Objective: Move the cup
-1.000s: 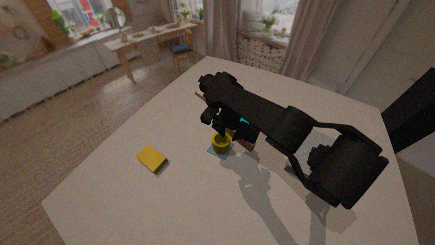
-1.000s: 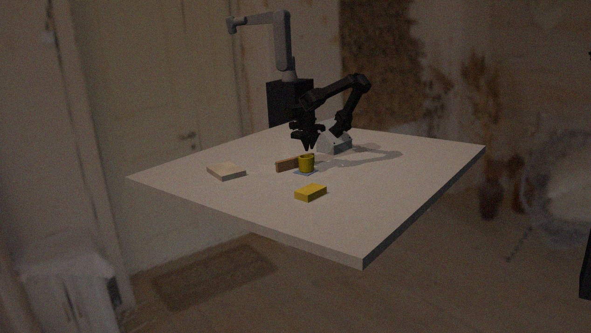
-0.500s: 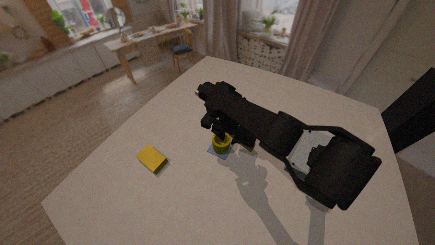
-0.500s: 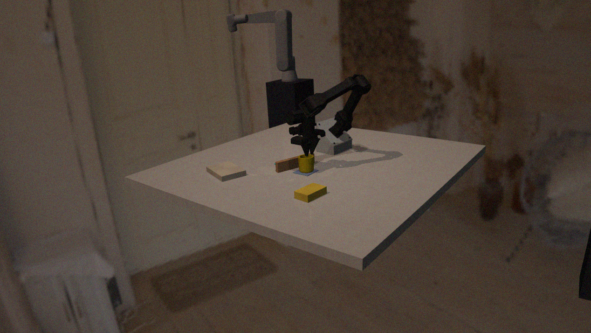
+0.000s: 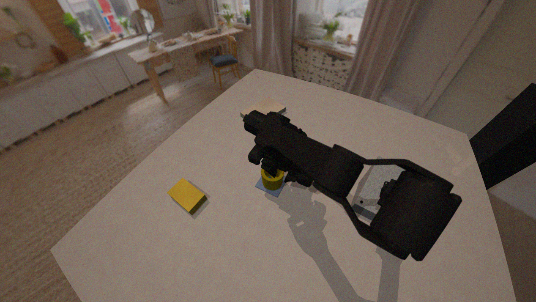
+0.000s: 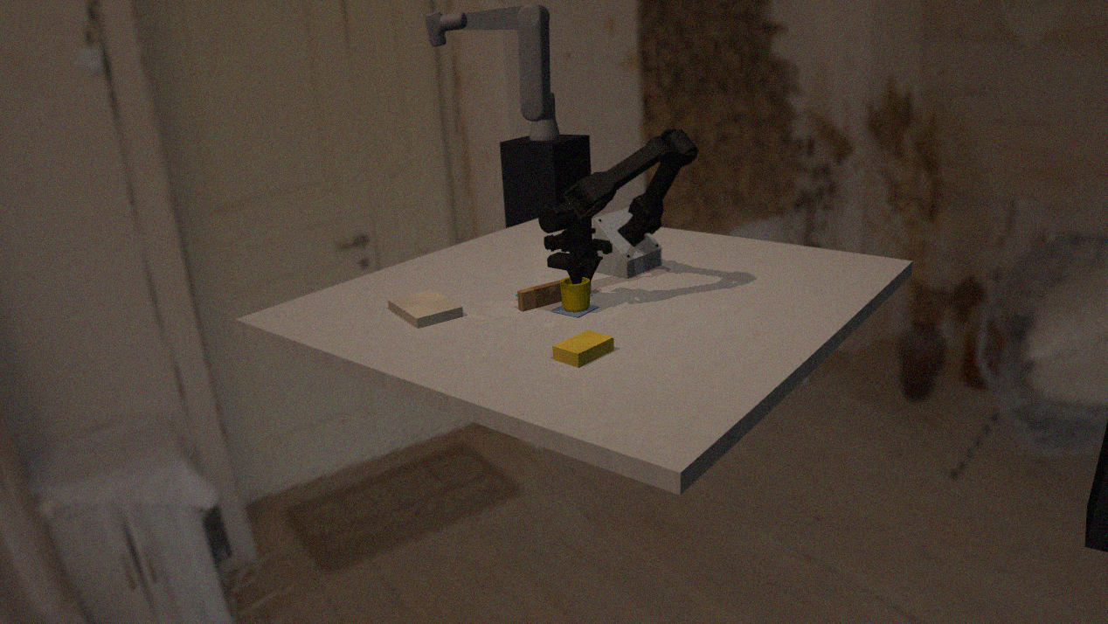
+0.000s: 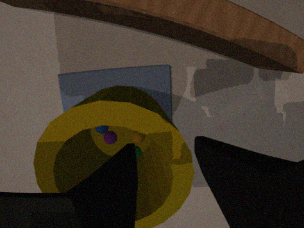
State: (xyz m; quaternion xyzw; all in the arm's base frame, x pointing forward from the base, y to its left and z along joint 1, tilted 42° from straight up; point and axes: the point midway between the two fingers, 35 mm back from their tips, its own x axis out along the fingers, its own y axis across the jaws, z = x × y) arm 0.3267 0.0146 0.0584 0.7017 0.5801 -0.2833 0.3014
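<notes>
Wrist view has the claw partly open, its two dark fingertips standing apart. From where I stand, it is released rather than clenched on anything. One tip reaches over the mouth of the yellow cup at lower left of that frame; the other is outside the rim, to the right. Whether either touches the wall, I can't tell.

The cup sits on the blue pad, near the middle of the top frame. It's upright, mouth up, its long axis vertical to the counter. Down inside I can see a blue marble, a purple one, an orange one and a green one, partly behind the finger.

A wooden bar stands just beside the cup, crossing the top of the wrist frame. The yellow block lies apart, left of the cup in the top view. In the window at upper left there, a red-and-blue patch is too blurred to read.
</notes>
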